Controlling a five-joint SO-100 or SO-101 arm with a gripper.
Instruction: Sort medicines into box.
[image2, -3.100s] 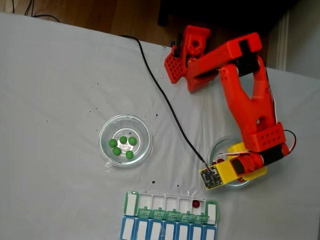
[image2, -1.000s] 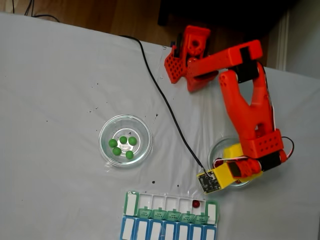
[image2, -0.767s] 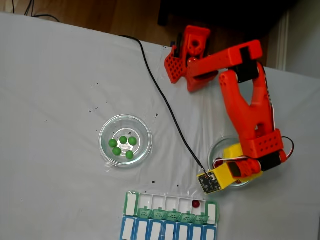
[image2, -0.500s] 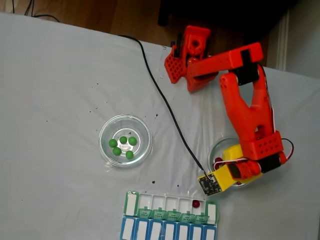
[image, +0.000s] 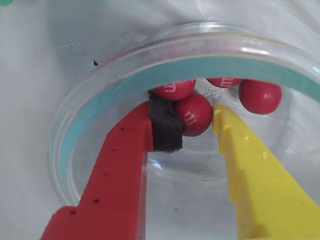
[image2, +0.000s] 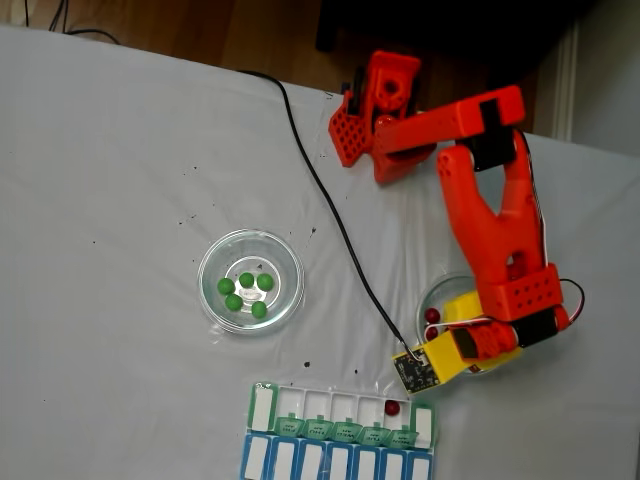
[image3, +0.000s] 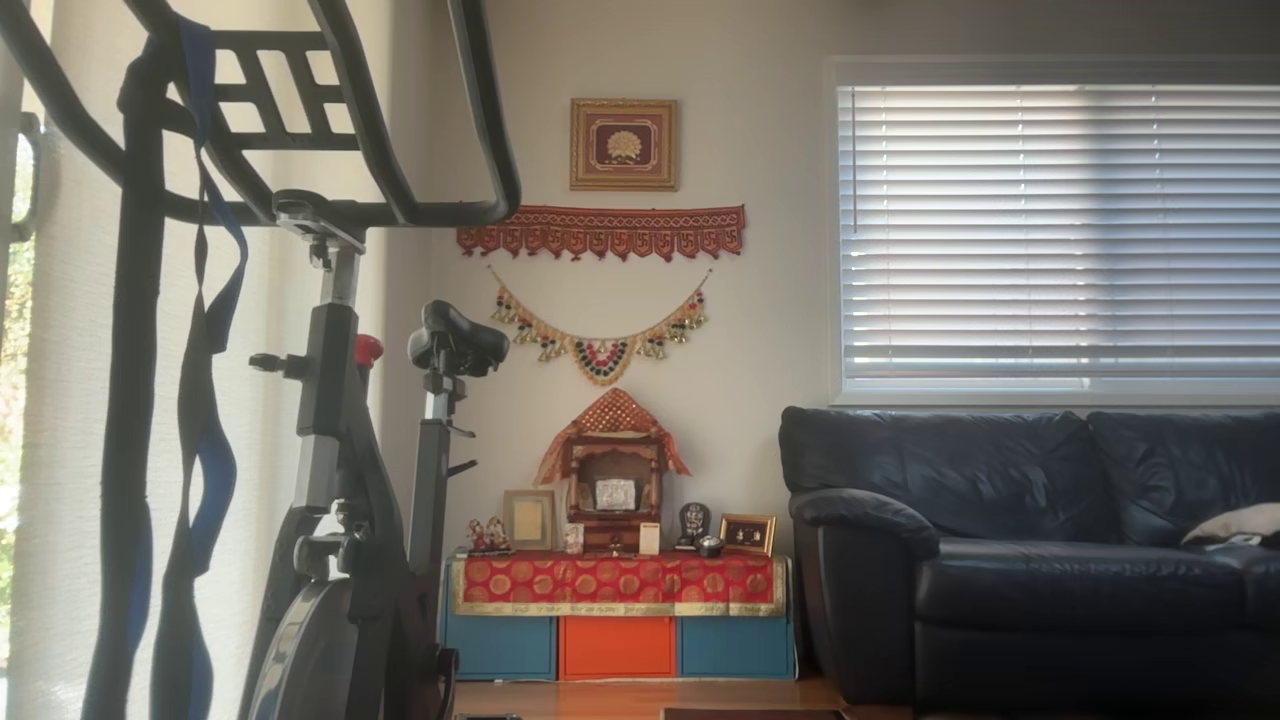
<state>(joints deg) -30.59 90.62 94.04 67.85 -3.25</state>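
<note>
In the wrist view I am holding the gripper (image: 195, 117) inside the glass dish (image: 75, 130), jaws open and bracketing one red ball (image: 194, 114) at frame centre. The ball is touching the black foam pad (image: 165, 127) on the red finger; whether it is touching the yellow finger (image: 250, 165) I cannot tell. Round, it has no long axis. Three more red balls are crowding just behind it, against the far wall. In the fixed view the box (image2: 262, 407) is lying at lower centre, one red ball (image2: 391, 408) already inside.
</note>
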